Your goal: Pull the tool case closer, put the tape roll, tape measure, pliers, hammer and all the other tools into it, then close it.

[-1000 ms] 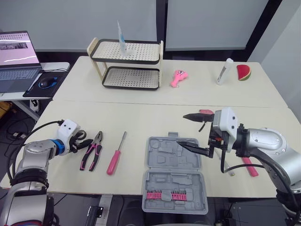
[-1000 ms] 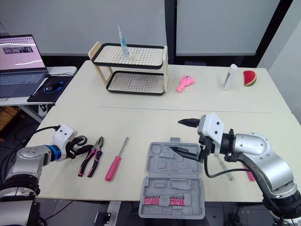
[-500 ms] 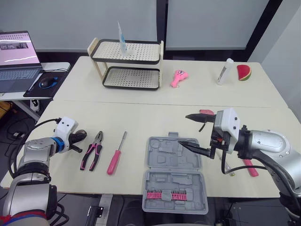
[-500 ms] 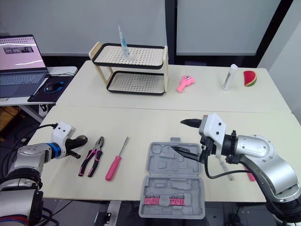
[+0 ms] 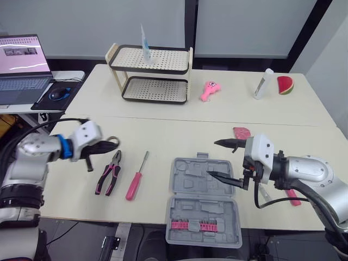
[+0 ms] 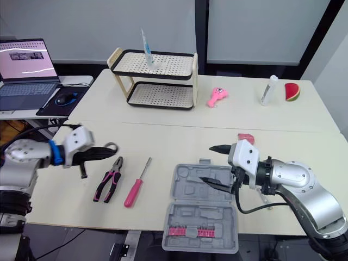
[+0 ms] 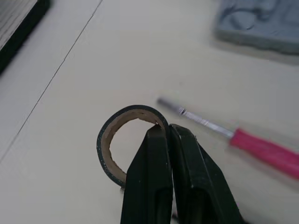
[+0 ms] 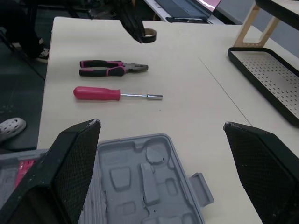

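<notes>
My left gripper [image 5: 106,145] is shut on the dark tape roll [image 5: 113,142] and holds it off the table at the left. In the left wrist view both fingers [image 7: 156,154] pinch the roll's rim [image 7: 106,138]. Pink-handled pliers [image 5: 108,172] and a pink screwdriver [image 5: 134,180] lie just below it. The grey tool case [image 5: 187,182] lies open at the front middle. My right gripper [image 5: 213,159] hangs open over the case's right side, holding nothing. A small pink item [image 5: 242,132] lies beyond the right arm, and a pink-handled tool [image 5: 290,194] lies under the arm.
A two-tier rack [image 5: 149,73] stands at the back, with a pink toy [image 5: 207,89], a white tube [image 5: 263,84] and a watermelon slice [image 5: 285,85] to its right. A laptop [image 5: 22,65] sits on a side table at the far left.
My left gripper has shut on the tape roll, lifted it and carried it rightward toward the pliers. The right gripper stays open over the case. The camera has shifted a little.
</notes>
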You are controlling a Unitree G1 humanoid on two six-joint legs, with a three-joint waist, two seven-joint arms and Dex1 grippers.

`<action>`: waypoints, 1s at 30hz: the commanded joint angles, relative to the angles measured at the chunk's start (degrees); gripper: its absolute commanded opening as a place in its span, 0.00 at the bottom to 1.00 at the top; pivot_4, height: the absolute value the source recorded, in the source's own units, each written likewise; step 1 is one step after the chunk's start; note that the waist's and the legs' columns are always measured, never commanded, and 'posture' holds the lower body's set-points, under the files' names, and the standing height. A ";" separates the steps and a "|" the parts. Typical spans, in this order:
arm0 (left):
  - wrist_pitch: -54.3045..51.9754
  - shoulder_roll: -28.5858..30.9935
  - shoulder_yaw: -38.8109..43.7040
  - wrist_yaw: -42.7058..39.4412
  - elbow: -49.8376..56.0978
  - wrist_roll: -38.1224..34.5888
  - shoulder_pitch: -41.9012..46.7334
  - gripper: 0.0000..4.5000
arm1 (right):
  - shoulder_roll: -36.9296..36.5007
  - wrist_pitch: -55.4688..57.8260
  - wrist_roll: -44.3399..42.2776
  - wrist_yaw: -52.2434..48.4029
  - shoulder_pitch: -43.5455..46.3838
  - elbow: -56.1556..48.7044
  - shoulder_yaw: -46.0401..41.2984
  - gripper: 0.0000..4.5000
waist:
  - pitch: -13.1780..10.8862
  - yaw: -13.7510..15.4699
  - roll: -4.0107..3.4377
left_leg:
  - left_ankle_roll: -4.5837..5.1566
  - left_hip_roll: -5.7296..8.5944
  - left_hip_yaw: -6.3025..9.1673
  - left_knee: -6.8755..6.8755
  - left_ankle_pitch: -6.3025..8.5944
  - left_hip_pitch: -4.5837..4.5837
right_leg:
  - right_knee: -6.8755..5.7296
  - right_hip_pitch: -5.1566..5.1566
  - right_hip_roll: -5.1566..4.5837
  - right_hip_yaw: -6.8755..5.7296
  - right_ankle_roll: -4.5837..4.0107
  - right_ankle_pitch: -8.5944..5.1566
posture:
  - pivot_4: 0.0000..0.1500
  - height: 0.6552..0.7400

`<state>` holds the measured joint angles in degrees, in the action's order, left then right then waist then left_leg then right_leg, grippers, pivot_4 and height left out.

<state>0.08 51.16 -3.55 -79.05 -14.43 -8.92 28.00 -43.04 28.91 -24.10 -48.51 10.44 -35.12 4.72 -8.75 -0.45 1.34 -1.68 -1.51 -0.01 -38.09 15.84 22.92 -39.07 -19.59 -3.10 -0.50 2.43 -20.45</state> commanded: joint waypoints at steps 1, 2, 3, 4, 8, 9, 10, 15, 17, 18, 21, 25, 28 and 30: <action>0.19 -2.25 -5.68 -4.66 6.78 -0.27 1.64 0.00 | -0.60 -1.59 2.48 0.11 0.08 -0.62 1.21 1.00 | -0.01 -0.06 -0.02 | 0.00 -0.01 0.00 0.00 0.00 0.00 | -0.01 -0.01 0.03 0.00 0.00 0.00 | 1.00 1.00; 1.63 -3.87 -8.19 -5.68 7.25 0.81 2.78 0.00 | -0.99 -1.38 3.38 0.07 -0.39 -0.80 1.96 1.00 | -0.03 -0.12 -0.04 | 0.00 -0.04 0.00 0.01 0.00 -0.01 | -0.01 -0.03 0.06 0.00 0.00 0.00 | 1.00 1.00; 3.09 -5.35 -10.24 -6.26 6.82 1.99 3.93 0.00 | -1.29 -1.04 4.25 0.17 -0.81 -1.01 2.65 1.00 | -0.03 -0.12 -0.05 | 0.00 -0.06 0.01 0.01 0.00 0.00 | -0.02 -0.03 0.09 0.00 0.00 0.00 | 1.00 1.00; 4.15 -6.23 -11.38 -6.59 6.07 2.72 4.77 0.00 | -1.40 -0.77 4.89 0.32 -0.87 -1.07 3.21 1.00 | -0.03 -0.11 -0.05 | 0.01 -0.05 0.01 0.01 0.00 0.00 | -0.03 -0.04 0.10 0.00 0.00 0.00 | 1.00 1.00; 12.98 -11.43 -17.11 -6.32 -2.36 8.21 9.09 0.00 | -0.95 0.69 7.46 2.59 -2.25 -2.26 4.98 1.00 | -0.03 -0.04 -0.04 | 0.01 -0.03 0.00 -0.02 0.00 0.01 | -0.02 -0.03 0.11 0.00 0.00 0.00 | 1.00 1.00; 13.92 -12.54 -17.72 -6.07 -4.22 8.77 9.96 0.00 | -0.65 1.20 7.78 3.06 -1.93 -2.48 5.28 1.00 | -0.03 -0.07 -0.04 | 0.01 -0.02 -0.01 -0.02 0.00 0.01 | -0.01 -0.03 0.11 -0.01 0.00 0.00 | 1.00 1.00; 14.94 -13.69 -18.36 -5.81 -6.10 9.39 10.85 0.00 | -0.36 1.95 7.91 3.63 -1.57 -2.84 5.43 1.00 | -0.03 -0.09 -0.04 | 0.01 -0.02 -0.02 -0.03 0.00 0.01 | -0.01 -0.04 0.11 0.00 0.00 0.00 | 1.00 1.00; 18.60 -18.42 -20.06 -4.10 -14.51 12.25 14.62 0.00 | 0.49 5.28 7.65 5.64 -1.03 -4.82 5.40 1.00 | -0.04 0.11 -0.03 | 0.01 -0.01 0.03 -0.06 0.00 0.04 | 0.00 -0.03 0.10 -0.04 0.00 0.00 | 1.00 1.00; 18.09 -20.51 -19.91 -3.60 -16.89 12.12 15.80 0.00 | 0.57 6.32 7.56 6.31 -1.33 -5.67 5.13 1.00 | -0.04 0.08 -0.03 | 0.01 0.00 0.02 -0.06 0.00 0.03 | 0.00 -0.03 0.09 -0.03 0.00 0.00 | 1.00 1.00; 17.89 -21.23 -19.78 -3.49 -17.84 12.05 16.28 0.00 | 0.63 6.70 7.53 6.53 -1.31 -5.87 5.07 1.00 | -0.04 0.10 -0.02 | 0.01 0.00 0.02 -0.06 0.00 0.03 | 0.00 -0.03 0.09 -0.03 0.00 0.00 | 1.00 1.00; 19.19 -23.54 -20.52 -2.54 -21.79 13.63 17.73 0.00 | 0.58 8.15 6.98 7.53 -2.58 -7.23 4.08 1.00 | -0.04 0.15 -0.02 | 0.01 0.01 0.03 -0.07 0.00 0.04 | 0.00 -0.03 0.09 -0.05 0.00 0.00 | 1.00 1.00; 20.02 -25.46 -20.85 -1.42 -25.97 15.10 19.13 0.00 | 0.58 9.73 6.48 8.49 -3.24 -8.81 3.47 1.00 | -0.04 0.04 -0.02 | 0.01 0.03 0.02 -0.08 0.00 0.04 | -0.01 -0.03 0.08 -0.04 0.00 0.00 | 1.00 1.00; 20.47 -25.81 -21.00 -1.62 -27.29 15.83 19.30 0.00 | 0.54 10.51 6.41 8.90 -3.38 -9.54 3.45 1.00 | -0.04 0.00 -0.02 | 0.01 0.01 0.04 -0.08 0.00 0.03 | -0.01 -0.04 0.10 -0.05 0.00 0.00 | 1.00 1.00; 20.05 -25.97 -20.93 -1.74 -27.52 16.08 19.18 0.00 | 0.51 10.92 6.32 9.14 -3.38 -9.82 3.41 1.00 | -0.04 0.03 -0.02 | 0.01 0.02 0.05 -0.08 -0.01 0.04 | -0.01 -0.03 0.09 -0.05 0.00 0.00 | 1.00 1.00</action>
<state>19.50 25.32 -24.42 -80.65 -42.27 7.01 46.27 -42.52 39.76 -17.06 -39.79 7.19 -42.67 10.01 -8.79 -0.42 1.33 -1.67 -1.48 0.03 -38.17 15.84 22.95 -39.08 -19.61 -3.02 -0.55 2.43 -20.45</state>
